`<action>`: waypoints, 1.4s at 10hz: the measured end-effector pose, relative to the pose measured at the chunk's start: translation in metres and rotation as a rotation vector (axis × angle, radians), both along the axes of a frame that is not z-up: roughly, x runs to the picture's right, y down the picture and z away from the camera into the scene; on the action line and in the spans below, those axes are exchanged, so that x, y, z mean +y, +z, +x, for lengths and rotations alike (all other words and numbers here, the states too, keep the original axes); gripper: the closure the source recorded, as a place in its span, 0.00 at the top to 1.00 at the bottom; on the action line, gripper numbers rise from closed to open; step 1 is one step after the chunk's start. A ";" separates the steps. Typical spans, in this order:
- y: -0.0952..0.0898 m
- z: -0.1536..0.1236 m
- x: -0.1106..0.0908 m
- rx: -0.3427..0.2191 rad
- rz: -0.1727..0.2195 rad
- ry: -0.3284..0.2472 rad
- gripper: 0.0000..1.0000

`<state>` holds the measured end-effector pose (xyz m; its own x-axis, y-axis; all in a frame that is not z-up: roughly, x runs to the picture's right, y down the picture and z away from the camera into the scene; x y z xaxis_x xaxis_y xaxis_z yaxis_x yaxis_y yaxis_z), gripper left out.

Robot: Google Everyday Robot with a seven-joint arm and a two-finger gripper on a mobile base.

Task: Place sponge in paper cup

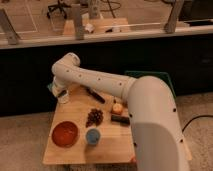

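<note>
- gripper (59,91) closed, down at far left table corner, right over white paper cup (63,98)
- sponge not made out; small greenish bit at the gripper, unclear
- red bowl (65,134), blue cup (92,136) near front edge of wooden table (75,155)

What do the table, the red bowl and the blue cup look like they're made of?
Table: wood, pale planks with visible seams.
Red bowl: probably plastic or glazed ceramic, smooth, even colour.
Blue cup: likely plastic, plain matte.
The hand is at the table's far left corner, over a white cup.
</note>
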<state>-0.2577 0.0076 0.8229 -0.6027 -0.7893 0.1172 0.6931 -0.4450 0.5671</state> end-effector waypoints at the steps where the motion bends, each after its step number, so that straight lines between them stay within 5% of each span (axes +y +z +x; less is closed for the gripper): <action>1: 0.002 0.001 0.000 0.003 -0.004 0.004 0.00; 6: 0.010 0.006 0.004 0.020 -0.032 0.026 0.07; 13: 0.013 0.009 0.004 0.039 -0.039 0.035 0.77; 14: 0.013 0.009 0.004 0.042 -0.036 0.035 0.80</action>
<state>-0.2484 0.0120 0.8362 -0.5686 -0.8046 0.1712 0.7317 -0.3995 0.5523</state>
